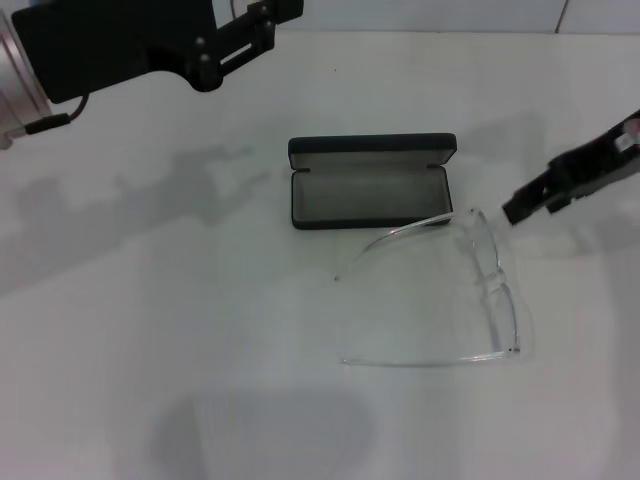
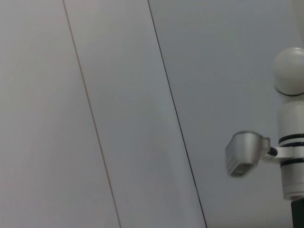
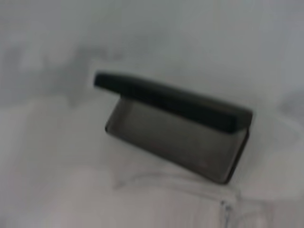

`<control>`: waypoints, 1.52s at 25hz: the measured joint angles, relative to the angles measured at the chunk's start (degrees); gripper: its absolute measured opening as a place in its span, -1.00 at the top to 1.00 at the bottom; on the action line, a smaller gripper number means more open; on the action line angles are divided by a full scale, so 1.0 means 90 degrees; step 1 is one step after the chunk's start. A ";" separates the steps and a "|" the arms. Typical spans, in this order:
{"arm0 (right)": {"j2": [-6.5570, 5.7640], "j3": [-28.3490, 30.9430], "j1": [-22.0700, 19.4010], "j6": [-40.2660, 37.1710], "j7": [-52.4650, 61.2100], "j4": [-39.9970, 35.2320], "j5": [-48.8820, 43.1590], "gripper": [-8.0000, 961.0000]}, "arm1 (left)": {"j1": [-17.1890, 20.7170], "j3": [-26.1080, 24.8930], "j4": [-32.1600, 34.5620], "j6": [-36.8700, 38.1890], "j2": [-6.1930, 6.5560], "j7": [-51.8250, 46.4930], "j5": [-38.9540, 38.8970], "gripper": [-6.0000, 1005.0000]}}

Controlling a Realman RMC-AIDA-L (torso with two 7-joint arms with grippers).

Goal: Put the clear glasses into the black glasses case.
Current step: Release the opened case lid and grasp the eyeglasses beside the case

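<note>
The black glasses case (image 1: pixel 370 185) lies open in the middle of the white table, grey lining up and lid standing at the far side. The clear glasses (image 1: pixel 495 285) lie just in front and to the right of it with arms unfolded. One arm runs along the case's front right corner. My right gripper (image 1: pixel 520 208) hovers at the right, its tip close to the far end of the glasses' lens. The right wrist view shows the case (image 3: pixel 175 128) and a faint piece of the glasses (image 3: pixel 223 204). My left gripper (image 1: pixel 235 40) is raised at the far left, away from both.
The white table (image 1: pixel 150 330) surrounds the case and glasses, and nothing else is on it. The left wrist view shows only wall panels and my white right arm with its silver camera (image 2: pixel 244 154).
</note>
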 joint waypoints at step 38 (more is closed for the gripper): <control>0.0097 -0.2294 0.0572 0.1483 -0.0025 0.1949 0.0007 0.06 | 0.0024 0.0000 -0.0407 0.0151 0.0002 0.0399 -0.0034 0.37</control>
